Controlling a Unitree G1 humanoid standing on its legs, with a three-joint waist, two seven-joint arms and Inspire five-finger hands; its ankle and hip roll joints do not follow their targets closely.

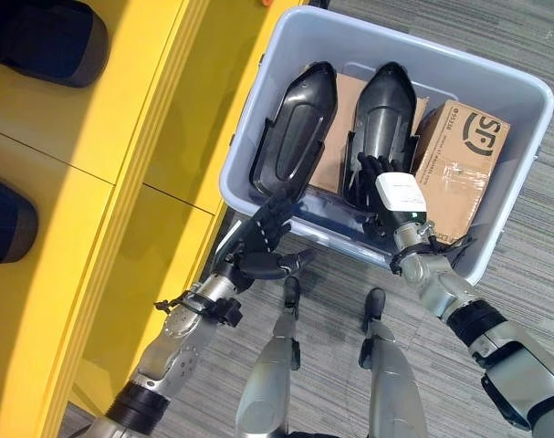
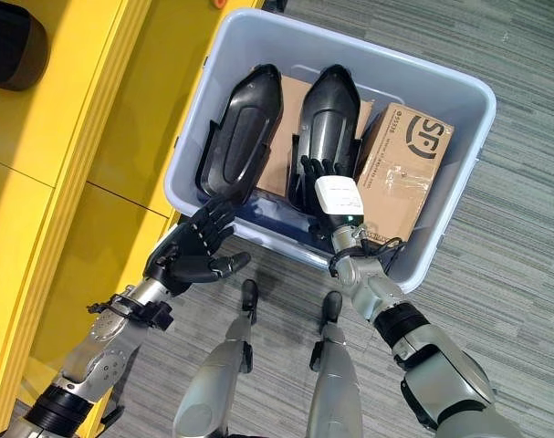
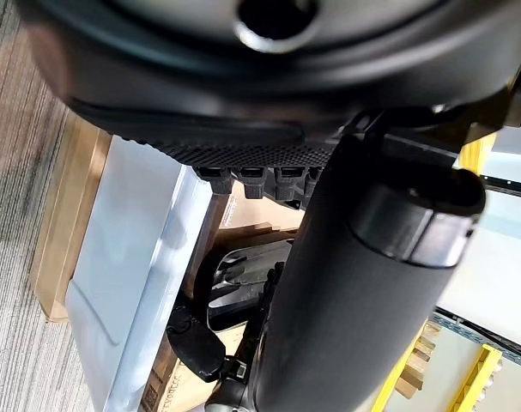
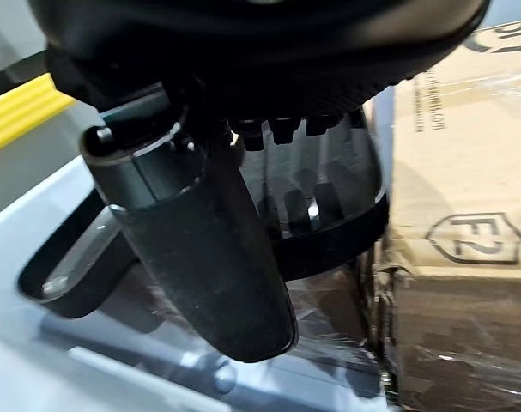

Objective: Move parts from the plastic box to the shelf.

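A grey plastic box stands on the carpet and holds two long glossy black parts side by side. The left part and the right part lie on cardboard. My right hand reaches over the box's near wall, and its straight fingers hover over the near end of the right part, its thumb held clear. My left hand hovers open outside the box's near left corner, fingers spread, touching nothing. The yellow shelf runs along the left.
A brown carton fills the box's right side, tight against the right part. A flatter cardboard sheet lies under both parts. Two dark parts sit on the shelf's yellow boards. Grey carpet surrounds the box.
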